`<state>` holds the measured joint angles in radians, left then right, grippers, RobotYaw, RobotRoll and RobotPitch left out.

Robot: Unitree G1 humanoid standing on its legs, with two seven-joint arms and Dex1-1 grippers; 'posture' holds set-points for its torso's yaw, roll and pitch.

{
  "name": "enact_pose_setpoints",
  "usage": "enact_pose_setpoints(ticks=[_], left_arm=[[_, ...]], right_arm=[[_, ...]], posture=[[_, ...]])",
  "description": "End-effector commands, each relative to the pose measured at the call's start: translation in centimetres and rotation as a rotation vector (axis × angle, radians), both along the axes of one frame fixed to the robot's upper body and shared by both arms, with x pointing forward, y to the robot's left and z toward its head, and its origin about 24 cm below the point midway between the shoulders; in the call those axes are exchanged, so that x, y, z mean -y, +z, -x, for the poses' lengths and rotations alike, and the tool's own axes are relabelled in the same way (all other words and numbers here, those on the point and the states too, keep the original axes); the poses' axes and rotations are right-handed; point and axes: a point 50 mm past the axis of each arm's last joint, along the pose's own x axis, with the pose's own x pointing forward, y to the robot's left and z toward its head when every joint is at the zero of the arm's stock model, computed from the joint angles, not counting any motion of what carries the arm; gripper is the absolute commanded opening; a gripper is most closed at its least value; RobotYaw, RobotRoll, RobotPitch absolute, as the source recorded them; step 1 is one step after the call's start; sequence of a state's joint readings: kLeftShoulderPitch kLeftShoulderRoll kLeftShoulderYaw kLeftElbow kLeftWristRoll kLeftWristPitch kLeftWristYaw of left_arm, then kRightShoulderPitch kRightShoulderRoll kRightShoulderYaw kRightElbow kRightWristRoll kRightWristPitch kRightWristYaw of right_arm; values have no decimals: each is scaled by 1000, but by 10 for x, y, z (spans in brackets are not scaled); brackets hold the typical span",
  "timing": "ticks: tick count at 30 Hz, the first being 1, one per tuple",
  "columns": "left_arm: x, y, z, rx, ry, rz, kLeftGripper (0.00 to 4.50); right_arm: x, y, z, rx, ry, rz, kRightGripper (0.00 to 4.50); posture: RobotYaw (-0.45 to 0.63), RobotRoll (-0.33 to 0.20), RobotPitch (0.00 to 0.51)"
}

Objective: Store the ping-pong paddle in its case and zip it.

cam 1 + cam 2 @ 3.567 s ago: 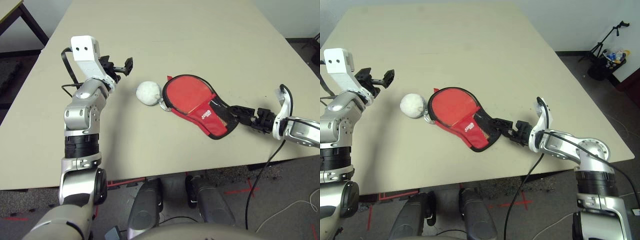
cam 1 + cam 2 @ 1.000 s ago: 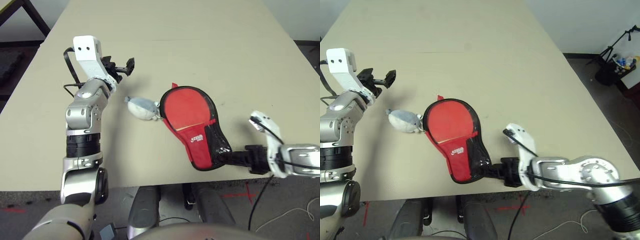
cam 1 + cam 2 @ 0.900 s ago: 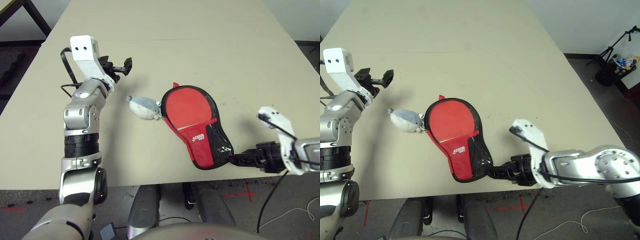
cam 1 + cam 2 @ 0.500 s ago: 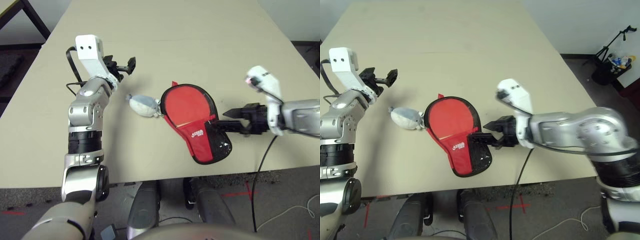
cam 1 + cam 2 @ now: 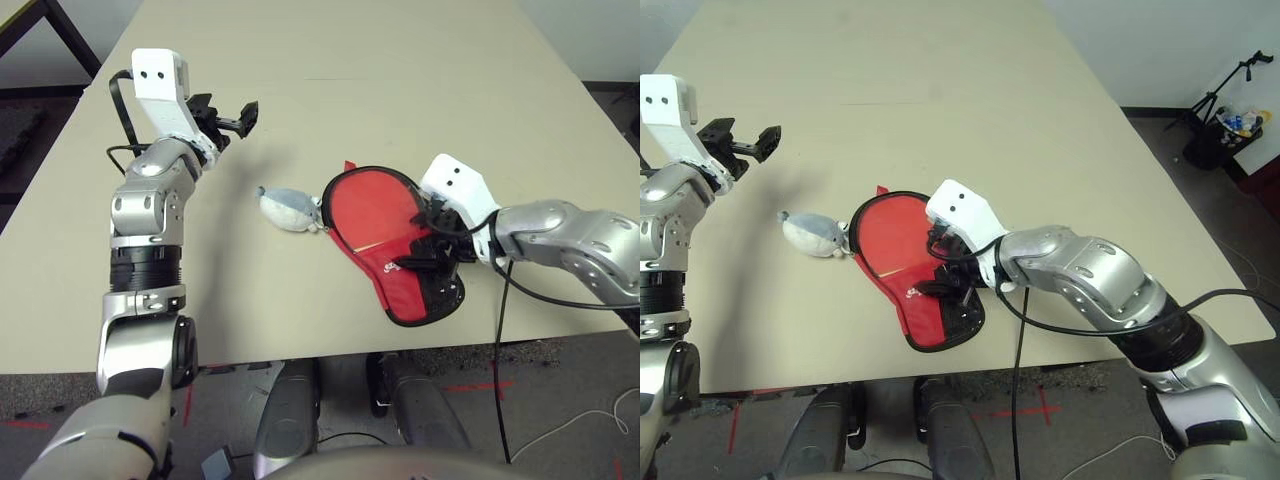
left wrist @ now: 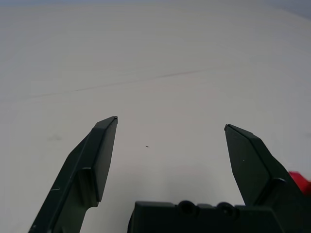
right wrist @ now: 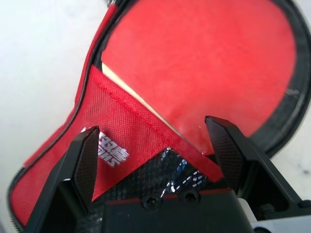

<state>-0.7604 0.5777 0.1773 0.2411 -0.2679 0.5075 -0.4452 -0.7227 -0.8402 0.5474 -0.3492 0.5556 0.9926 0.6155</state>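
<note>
The left gripper (image 5: 232, 117) is hovering above the bare table (image 5: 400, 90) with its jaws spread wide and nothing between them. Toward the middle, a grey-and-white plush toy (image 5: 284, 209) is lying against the round end of the case (image 5: 405, 290). The case is lying flat near the table's front edge, its flap open, and the ping-pong paddle (image 7: 204, 63) is sitting inside with its red face showing. The right gripper (image 7: 158, 145) is hanging just above the case's mesh pocket (image 7: 177, 174), jaws parted and holding nothing.
</note>
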Motion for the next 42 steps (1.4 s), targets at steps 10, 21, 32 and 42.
enact_pose_setpoints(ticks=[10, 21, 32, 42], left_arm=[[-5, 29, 17, -161, -359, -294, 4500], [10, 26, 20, -324, -585, -436, 4500], [27, 5, 12, -454, -752, -624, 4500], [26, -11, 7, -561, -801, -718, 4500]], right_arm=[[2, -33, 4, -108, 51, 110, 4479], [-3, -37, -10, -113, 33, 90, 4479], [0, -40, -20, -127, 8, 85, 4479], [-2, -40, -21, -126, 9, 83, 4479]], posture=[[80, 0, 151], [72, 0, 155], [67, 0, 173], [61, 0, 186]])
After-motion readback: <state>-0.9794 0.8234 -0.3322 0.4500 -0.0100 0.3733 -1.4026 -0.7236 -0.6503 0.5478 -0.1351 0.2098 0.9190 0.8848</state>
